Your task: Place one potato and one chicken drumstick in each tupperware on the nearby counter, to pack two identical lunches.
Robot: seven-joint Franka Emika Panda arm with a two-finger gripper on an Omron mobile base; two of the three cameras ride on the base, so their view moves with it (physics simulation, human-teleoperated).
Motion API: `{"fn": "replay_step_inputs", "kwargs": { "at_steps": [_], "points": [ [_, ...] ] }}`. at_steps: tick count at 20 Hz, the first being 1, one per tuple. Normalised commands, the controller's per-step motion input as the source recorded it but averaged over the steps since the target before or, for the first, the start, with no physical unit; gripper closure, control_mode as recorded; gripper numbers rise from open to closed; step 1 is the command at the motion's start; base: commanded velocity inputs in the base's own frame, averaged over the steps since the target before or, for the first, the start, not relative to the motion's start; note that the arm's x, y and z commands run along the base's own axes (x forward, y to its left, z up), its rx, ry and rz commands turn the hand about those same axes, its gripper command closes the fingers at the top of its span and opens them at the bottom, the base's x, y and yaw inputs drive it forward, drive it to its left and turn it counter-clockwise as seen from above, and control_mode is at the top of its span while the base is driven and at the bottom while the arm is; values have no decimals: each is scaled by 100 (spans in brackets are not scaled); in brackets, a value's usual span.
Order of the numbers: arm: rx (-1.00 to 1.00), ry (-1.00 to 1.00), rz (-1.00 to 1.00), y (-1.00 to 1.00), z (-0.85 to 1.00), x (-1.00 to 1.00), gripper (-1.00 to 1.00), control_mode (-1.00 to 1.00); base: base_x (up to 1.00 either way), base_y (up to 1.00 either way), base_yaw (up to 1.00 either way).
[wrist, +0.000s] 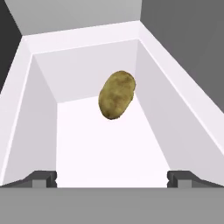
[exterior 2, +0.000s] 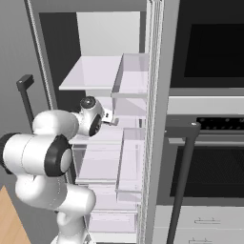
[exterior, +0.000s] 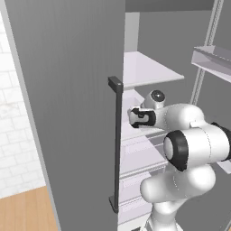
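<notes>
We are seeing gripper (wrist: pixel 112 178) spread wide, hanging over potato (wrist: pixel 116 95) lying in white bin (wrist: pixel 41 100), probably fridge drawer; nothing pinched.

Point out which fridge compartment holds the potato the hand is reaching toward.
The white bin straight ahead of the open gripper: the potato lies on its floor near the back wall. The open shelves above it look bare.

No readable text, label or number appears anywhere, though the oven panel (exterior 2: pixel 205 123) is perhaps too blurred to tell.
</notes>
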Motion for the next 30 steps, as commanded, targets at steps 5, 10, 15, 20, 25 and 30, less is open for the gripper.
{"fn": "replay_step_inputs", "kwargs": {
  "at_steps": [5, 10, 15, 20, 25, 30],
  "points": [
    [0, 0, 0, -14, -28, 60, -100, -100, 0, 0, 0],
    [0, 0, 0, 0, -19, 73, -100, -100, 0, 0, 0],
    [0, 1, 0, 0, -32, 59, -100, -100, 0, 0, 0],
    [0, 2, 0, 0, -35, 62, -100, -100, 0, 0, 0],
    [0, 4, 0, 0, -46, 41, 100, -100, 0, 0, 0],
    [0, 2, 0, 0, -50, -14, 100, -100, 0, 0, 0]
  ]
}}
